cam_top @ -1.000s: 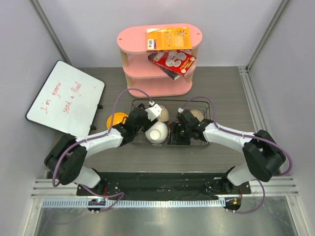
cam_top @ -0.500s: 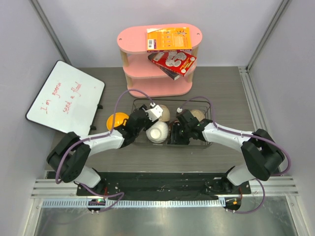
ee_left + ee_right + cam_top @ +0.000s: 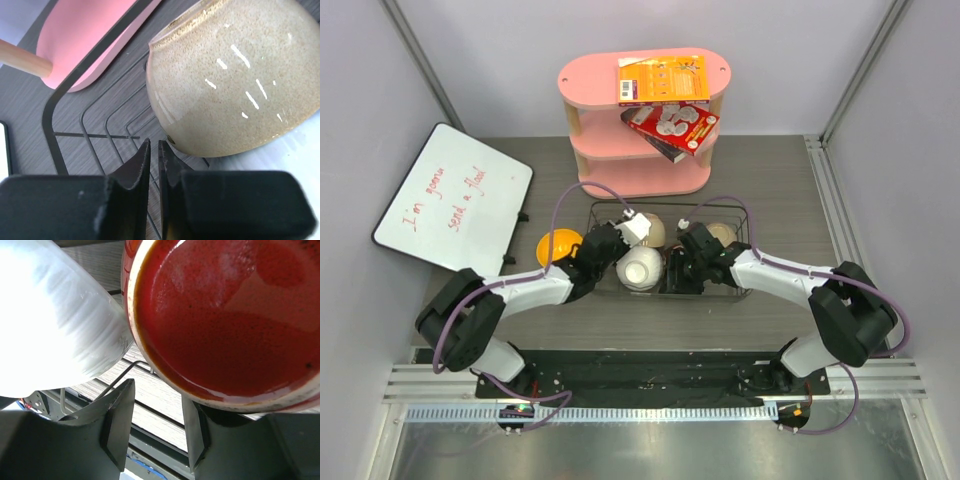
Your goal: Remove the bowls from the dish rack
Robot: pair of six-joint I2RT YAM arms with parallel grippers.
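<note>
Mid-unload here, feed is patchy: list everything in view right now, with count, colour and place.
shelf: 1, pink, three tiers, behind the rack
orange box: 1, orange, flat on the shelf's top
red box: 1, red, tilted on the middle tier
whiteboard: 1, white with red handwriting, table's left
table: 1, dark grey
dish rack: 1, black wire, table's centre
beige bowls: 2, beige, rack's far side
white bowl: 1, white, in rack between the grippers
dark red bowl: 1, dark red, in rack
yellow-orange bowl: 1, on table left of rack
arms: 2, white and black
left gripper: shut, empty, beside a beige bowl
right gripper: open, at the dark red bowl's rim
</note>
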